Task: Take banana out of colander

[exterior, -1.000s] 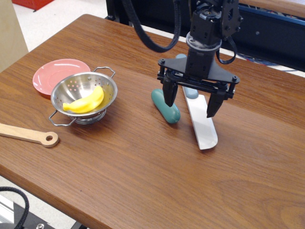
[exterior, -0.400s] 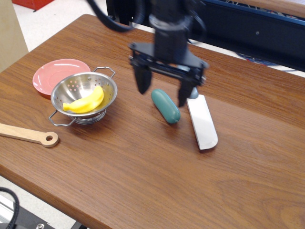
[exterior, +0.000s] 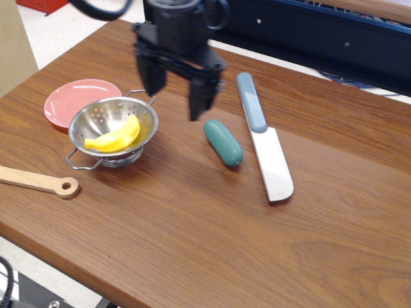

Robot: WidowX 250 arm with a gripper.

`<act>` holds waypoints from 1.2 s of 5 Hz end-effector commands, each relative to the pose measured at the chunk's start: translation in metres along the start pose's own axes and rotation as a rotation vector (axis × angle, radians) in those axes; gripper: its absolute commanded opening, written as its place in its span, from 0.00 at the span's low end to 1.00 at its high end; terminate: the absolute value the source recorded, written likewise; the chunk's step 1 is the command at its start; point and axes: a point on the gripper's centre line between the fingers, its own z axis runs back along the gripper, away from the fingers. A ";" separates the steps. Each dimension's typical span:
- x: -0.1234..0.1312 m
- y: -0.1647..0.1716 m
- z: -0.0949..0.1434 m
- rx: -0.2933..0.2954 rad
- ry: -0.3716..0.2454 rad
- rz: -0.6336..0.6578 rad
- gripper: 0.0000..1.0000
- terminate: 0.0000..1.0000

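Wooden table carries colander, plate, spoon, apparently a knife.

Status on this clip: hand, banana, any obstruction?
Hand open, above table right of colander. Banana in colander, untouched. Nothing in the way.

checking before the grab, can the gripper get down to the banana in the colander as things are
Probably yes. The gripper hangs open, above and just right of the colander, and the banana lies uncovered inside the open-topped bowl. Nothing sits between them; the pink plate is behind, the wooden spoon in front.
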 end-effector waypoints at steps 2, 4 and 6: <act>-0.001 0.078 -0.014 -0.012 -0.003 -0.123 1.00 0.00; -0.008 0.074 -0.036 -0.081 0.025 -0.154 1.00 0.00; -0.016 0.064 -0.057 -0.061 0.028 -0.137 1.00 0.00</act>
